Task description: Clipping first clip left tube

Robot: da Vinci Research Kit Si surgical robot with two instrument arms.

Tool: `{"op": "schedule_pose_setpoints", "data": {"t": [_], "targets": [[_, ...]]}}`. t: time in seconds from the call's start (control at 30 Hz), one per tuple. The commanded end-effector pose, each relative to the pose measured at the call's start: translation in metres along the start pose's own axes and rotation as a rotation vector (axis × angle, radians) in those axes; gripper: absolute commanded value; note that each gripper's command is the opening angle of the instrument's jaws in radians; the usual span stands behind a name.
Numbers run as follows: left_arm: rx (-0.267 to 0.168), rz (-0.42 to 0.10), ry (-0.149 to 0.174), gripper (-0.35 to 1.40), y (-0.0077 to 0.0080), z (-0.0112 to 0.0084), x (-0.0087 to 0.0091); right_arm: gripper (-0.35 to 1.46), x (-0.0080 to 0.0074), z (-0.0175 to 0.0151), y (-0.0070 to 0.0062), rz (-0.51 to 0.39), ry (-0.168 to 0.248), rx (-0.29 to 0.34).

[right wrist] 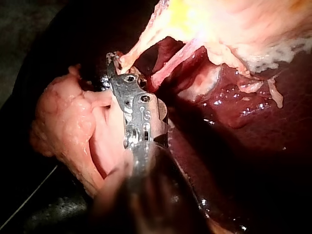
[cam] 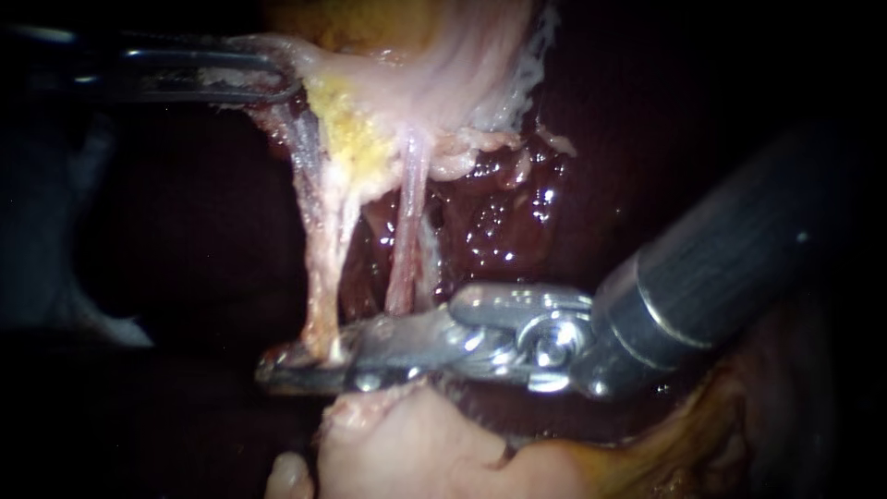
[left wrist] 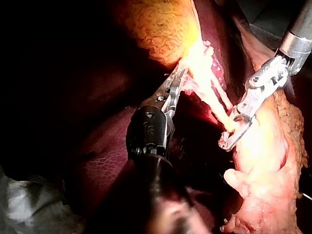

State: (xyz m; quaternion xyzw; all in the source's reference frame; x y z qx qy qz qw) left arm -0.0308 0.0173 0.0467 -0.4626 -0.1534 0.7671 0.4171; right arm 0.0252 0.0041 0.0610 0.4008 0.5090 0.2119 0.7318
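Two pale tubes hang from the gallbladder (cam: 443, 65) over the dark liver (cam: 499, 222). The left tube (cam: 319, 268) is thicker and pinkish, the right tube (cam: 407, 231) thinner. My right instrument (cam: 309, 365) reaches in from the right. Its long metal jaws lie close together across the lower end of the left tube, one on each side; no clip can be made out. The left wrist view shows that tube (left wrist: 219, 109) entering the same jaws (left wrist: 233, 132). My left instrument (cam: 273, 79) is shut on the gallbladder's edge and holds it up, as its wrist view (left wrist: 176, 84) confirms.
A pale fatty lump (cam: 407, 453) lies just under the right instrument's jaws. Yellow fat (cam: 346, 125) sits between the tubes' upper ends. The right instrument's thick dark shaft (cam: 730, 259) fills the right side. Wet liver surface lies behind the tubes.
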Motion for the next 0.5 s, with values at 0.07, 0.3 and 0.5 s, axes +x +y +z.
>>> {"op": "schedule_pose_setpoints", "data": {"t": [0.07, 0.3, 0.5], "targets": [[0.0, 0.0, 0.0, -0.35, 0.0, 0.0, 0.0, -0.35, -0.0004, -0.0001, 0.0002, -0.004, -0.025, -0.008], [0.0, 0.001, 0.0, -0.35, -0.0002, 0.0001, -0.0001, -0.35, -0.001, -0.0002, 0.0008, -0.007, -0.037, -0.014], [0.0, 0.001, 0.0, -0.35, -0.0001, 0.0001, -0.0001, -0.35, -0.0011, -0.0002, 0.0008, -0.008, -0.037, -0.014]]}}
